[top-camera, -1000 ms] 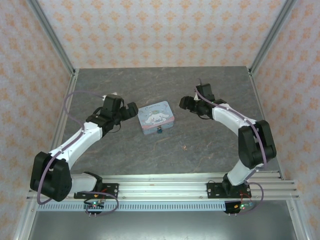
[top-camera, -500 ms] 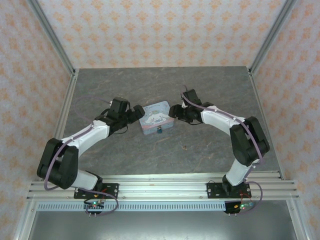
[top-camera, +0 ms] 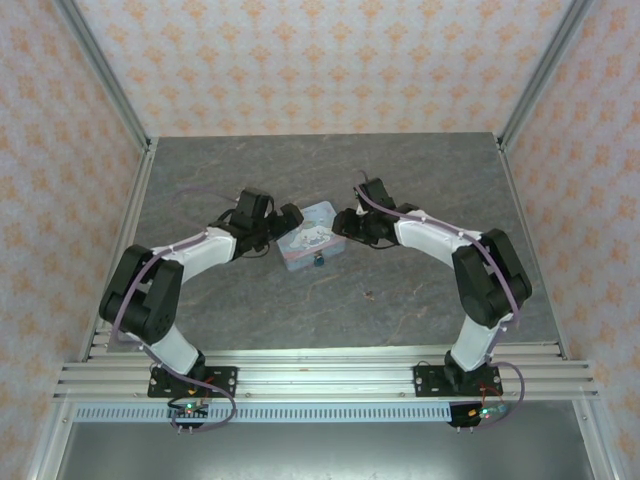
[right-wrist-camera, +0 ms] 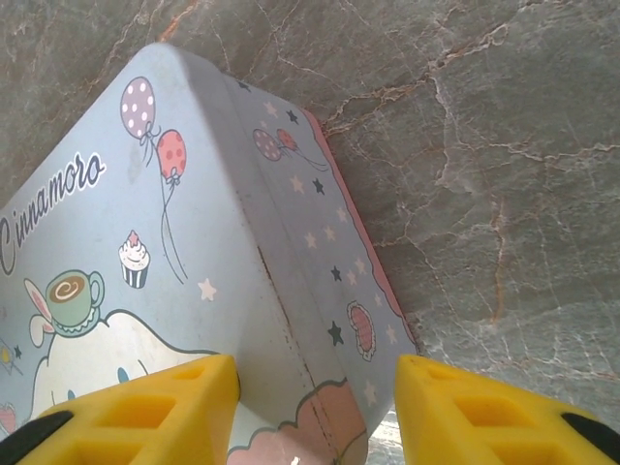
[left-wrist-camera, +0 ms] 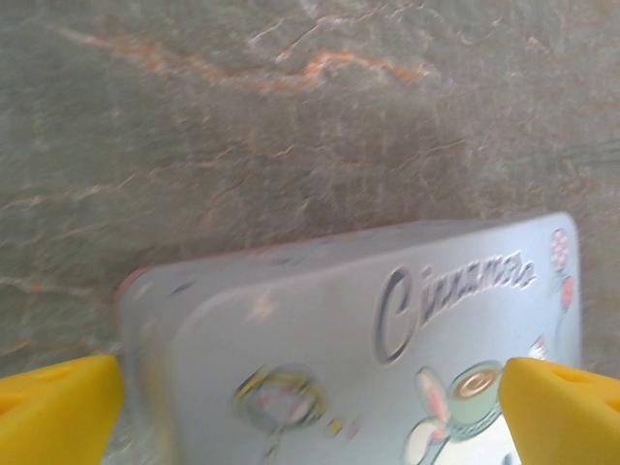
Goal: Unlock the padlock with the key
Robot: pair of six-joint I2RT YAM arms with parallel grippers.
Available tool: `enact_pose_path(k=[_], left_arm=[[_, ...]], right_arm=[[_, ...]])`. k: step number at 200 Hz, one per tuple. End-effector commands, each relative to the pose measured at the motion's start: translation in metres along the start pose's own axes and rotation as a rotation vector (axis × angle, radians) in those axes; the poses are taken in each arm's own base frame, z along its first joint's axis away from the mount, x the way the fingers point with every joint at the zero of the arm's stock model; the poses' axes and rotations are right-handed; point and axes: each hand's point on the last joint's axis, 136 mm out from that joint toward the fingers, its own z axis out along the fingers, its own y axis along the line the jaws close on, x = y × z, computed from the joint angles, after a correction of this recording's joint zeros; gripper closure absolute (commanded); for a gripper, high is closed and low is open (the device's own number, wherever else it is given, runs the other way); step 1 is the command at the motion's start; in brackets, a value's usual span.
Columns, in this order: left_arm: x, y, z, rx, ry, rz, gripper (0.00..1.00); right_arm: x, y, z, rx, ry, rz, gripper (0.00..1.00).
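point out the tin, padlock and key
tin (top-camera: 312, 238): top view, middle of the lid
padlock (top-camera: 318, 260): top view, its dark body
key (top-camera: 368, 294): top view, the whole speck

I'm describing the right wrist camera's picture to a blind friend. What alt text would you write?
Two yellow fingertips of the right gripper straddle the near corner of a pale blue cartoon-printed tin box, jaws apart. The tin lies on a grey veined tabletop.

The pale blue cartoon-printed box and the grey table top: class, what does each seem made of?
Pale blue cartoon-printed box: probably thin printed tin, satin sheen, rounded corners, pink rim. Grey table top: matt stone look, pale and rusty veins; real stone or laminate, cannot tell.
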Motion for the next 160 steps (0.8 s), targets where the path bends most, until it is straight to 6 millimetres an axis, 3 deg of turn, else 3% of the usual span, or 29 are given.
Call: enact_pose_path(k=[1,67,92,122,160], left_arm=[[-0.015,-0.033,0.004,0.089,-0.026,-0.002,0.0],[-0.035,-0.06,0.026,0.118,-0.031,0.002,0.0],[-0.044,-0.062,0.027,0.094,-0.052,0.025,0.0],[-0.063,-0.052,0.016,0.027,-0.102,0.051,0.0],[-0.09,-0.022,-0.015,-0.018,-0.167,0.012,0.0]], right_arm=[[-0.005,0.011,0.005,-0.027,-0.001,0.011,0.54],[-0.02,0.025,0.01,-0.059,-0.028,0.042,0.54],[-0.029,0.025,0.004,-0.032,-0.055,0.028,0.46],[-0.039,0.014,-0.019,0.042,-0.136,0.002,0.32],[-0.039,-0.005,-0.057,0.087,-0.221,0.009,0.29]])
